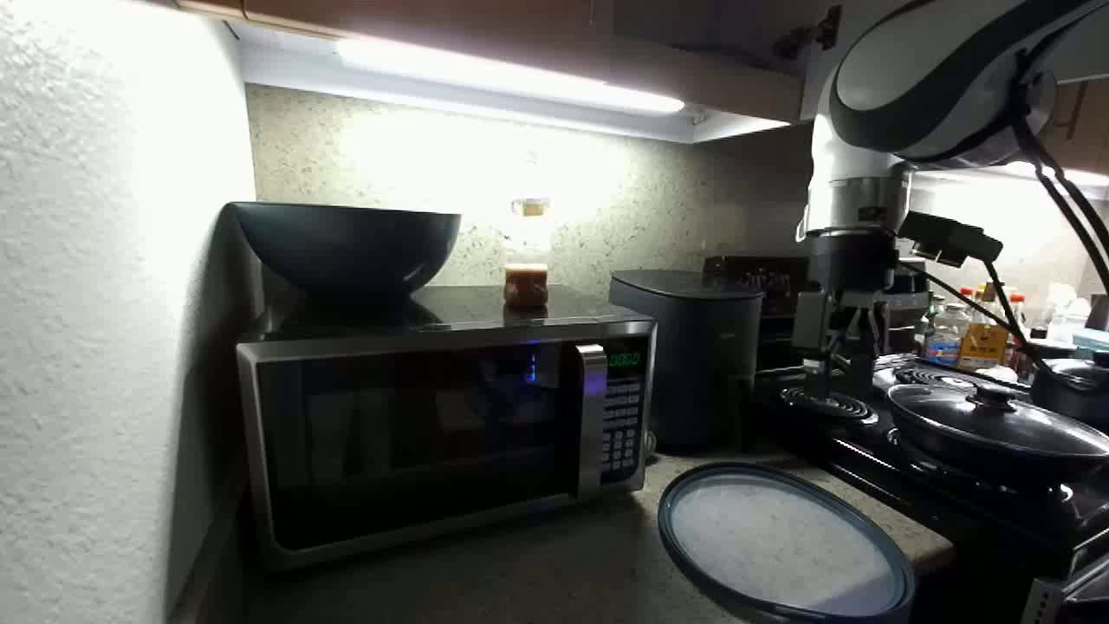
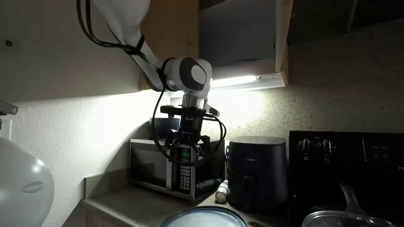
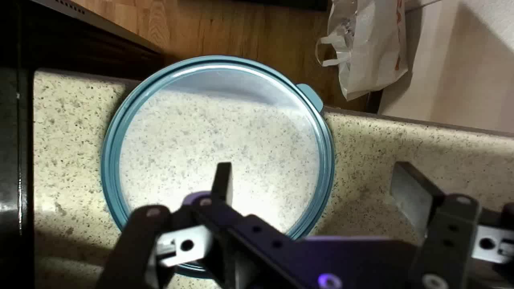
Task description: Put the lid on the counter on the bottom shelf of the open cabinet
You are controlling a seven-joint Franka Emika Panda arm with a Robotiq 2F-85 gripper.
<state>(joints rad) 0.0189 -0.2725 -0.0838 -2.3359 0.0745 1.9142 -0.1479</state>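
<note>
Rough white wall [image 1: 95, 312] rose at the near left. Close by at right, the round, blue-rimmed lid [image 1: 780, 537] lay on the speckled desk [image 1: 589, 555], its near side jutting past the desk's edge over the wooden floor [image 3: 241, 32]. Higher, well apart from the lid, hung the end effector [image 3: 317, 185], its fingers [image 3: 413, 200] spread wide; in the wrist view one crossed in front of the lid. On the left of the desk stood a microwave [image 1: 416, 425], green digits [image 1: 624, 359] lit on its panel; on top of it sat a dark, deep bowl [image 1: 346, 247] at left and a glass jar [image 1: 526, 286] with brown contents at right. Beside the microwave, to its right, stood a tall black appliance [image 2: 257, 167]; farther right, a glass-covered pan [image 1: 996, 433] rested on the black stove [image 1: 953, 494]. Farthest off, in an exterior view, the open cabinet [image 2: 236, 34] hung on the speckled far wall [image 2: 315, 107], its grey interior showing, a light strip [image 2: 235, 81] glowing beneath it and throwing a white glare across the wall behind the microwave.
</note>
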